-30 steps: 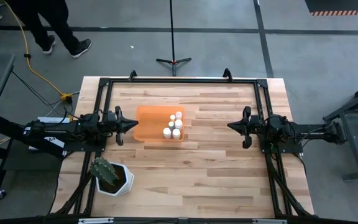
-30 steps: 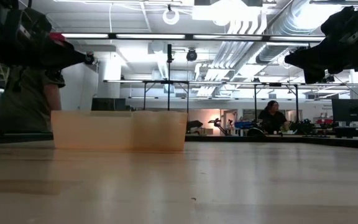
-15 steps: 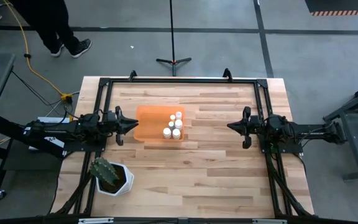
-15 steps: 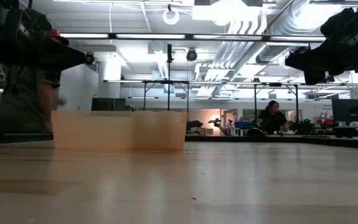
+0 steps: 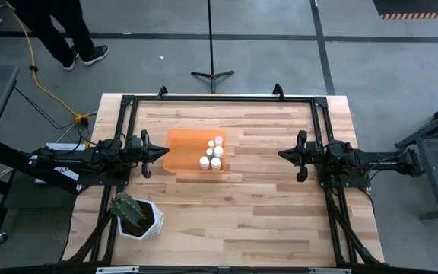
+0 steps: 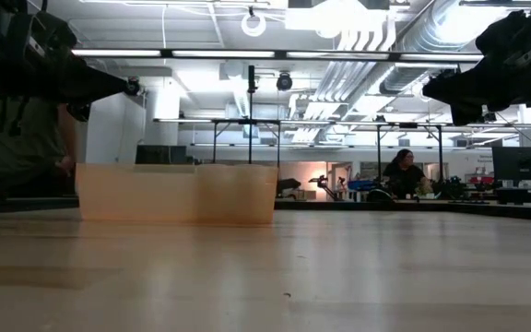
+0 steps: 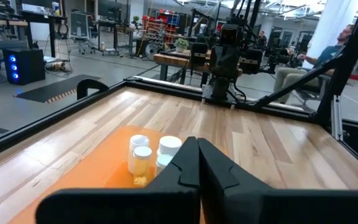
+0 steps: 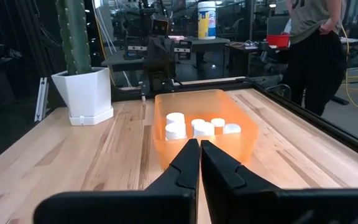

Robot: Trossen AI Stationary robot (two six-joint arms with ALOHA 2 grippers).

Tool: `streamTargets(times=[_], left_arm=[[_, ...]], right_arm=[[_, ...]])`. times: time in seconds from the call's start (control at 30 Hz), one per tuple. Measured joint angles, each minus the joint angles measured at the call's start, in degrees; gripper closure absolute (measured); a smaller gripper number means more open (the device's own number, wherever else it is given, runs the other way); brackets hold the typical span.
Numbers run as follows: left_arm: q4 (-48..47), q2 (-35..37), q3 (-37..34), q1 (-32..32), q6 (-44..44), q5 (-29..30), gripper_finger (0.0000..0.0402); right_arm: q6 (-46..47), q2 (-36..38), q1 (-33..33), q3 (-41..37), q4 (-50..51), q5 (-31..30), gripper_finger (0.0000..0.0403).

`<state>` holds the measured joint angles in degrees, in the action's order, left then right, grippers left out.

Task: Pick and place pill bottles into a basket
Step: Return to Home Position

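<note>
Unmoved: pill bottles (image 5: 213, 155) in basket (image 5: 181, 151) between left gripper (image 5: 163, 153), right gripper (image 5: 281, 154), seemingly closed, empty.

Grey concrete floor (image 5: 280, 61), dark line markings, around light wood table (image 5: 242, 221). Black tripod stand (image 5: 211, 74) beyond table's far edge. Person (image 5: 63, 23) standing off far left corner. Open ceiling: pale ducts (image 6: 431, 28), long strip lights (image 6: 201, 53). Seated person (image 6: 402, 171) among distant workbenches.
</note>
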<state>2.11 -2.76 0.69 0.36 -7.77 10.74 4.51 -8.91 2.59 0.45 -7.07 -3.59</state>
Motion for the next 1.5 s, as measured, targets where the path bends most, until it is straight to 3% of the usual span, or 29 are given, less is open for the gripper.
streamTargets(times=[0.5,1.5], left_arm=[[0.0,0.0,0.0,0.0,0.0,0.0,0.0300],[0.0,0.0,0.0,0.0,0.0,0.0,0.0302]], right_arm=[[0.0,0.0,0.0,0.0,2.1,0.0,0.0399],[0.0,0.0,0.0,0.0,2.1,-0.1,0.0397]])
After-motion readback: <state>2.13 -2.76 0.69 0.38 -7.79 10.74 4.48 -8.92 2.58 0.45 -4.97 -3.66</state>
